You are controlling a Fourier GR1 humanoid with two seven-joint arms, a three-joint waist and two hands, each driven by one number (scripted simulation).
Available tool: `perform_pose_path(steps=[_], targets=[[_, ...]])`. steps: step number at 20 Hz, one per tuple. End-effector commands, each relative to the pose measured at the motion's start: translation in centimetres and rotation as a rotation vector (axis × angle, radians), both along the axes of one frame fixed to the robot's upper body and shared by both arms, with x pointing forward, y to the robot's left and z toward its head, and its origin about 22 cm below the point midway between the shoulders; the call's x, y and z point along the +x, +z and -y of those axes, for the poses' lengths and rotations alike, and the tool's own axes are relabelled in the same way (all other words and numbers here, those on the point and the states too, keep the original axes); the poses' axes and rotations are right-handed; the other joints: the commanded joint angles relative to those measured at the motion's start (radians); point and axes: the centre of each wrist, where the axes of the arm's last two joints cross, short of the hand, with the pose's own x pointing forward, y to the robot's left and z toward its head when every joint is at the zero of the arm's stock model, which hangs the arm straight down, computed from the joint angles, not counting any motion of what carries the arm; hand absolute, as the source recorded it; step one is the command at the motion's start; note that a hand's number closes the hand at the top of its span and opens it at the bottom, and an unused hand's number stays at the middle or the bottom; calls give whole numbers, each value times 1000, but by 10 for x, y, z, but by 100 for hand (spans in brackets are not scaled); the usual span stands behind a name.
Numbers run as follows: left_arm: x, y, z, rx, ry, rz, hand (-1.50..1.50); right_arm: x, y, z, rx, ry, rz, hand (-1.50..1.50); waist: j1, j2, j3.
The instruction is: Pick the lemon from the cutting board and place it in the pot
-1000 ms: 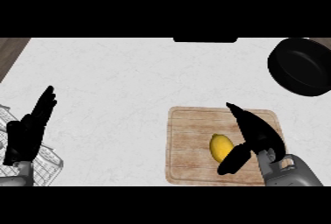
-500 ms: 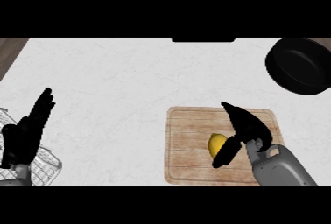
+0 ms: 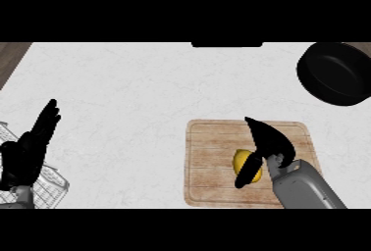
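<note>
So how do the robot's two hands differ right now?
The right hand is over the cutting board, thumb and fingers spread open, the thumb over the lemon; the left hand rests near the left edge beside a wire basket, away from the board. The right hand's fingers point up and to the left; the left hand's are straight, pointing up. Both are black on grey forearms.

A white marbled counter (image 3: 145, 83) is seen, on which a wooden board (image 3: 210, 147), a black pot (image 3: 337, 73) and a wire basket (image 3: 43, 188) are set.
</note>
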Motion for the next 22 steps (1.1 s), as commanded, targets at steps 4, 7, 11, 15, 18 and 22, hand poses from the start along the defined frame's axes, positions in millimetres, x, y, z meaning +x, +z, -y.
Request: perform_pose_path(steps=[4,7,11,15,18,22], targets=[[-6,-14,1,13,46,-54,0,0,-5,1,-106,-5,-133,150,-2,4,-7],[-11,-15,-12,15,43,-73,0,-7,-10,-13,-98,60,-70,150,1,3,-7],[-14,-21,-8,1,54,-64,0,3,-9,-10,-93,25,-50,150,1,4,-7],[-5,-13,-1,17,42,-55,0,-1,3,-18,-101,49,-52,150,-3,3,-7],[-20,-18,-1,26,50,-56,0,9,0,-8,-70,133,-3,150,4,3,-7],[-10,-11,-8,15,52,-65,0,14,36,38,-44,495,160,150,7,5,-5]])
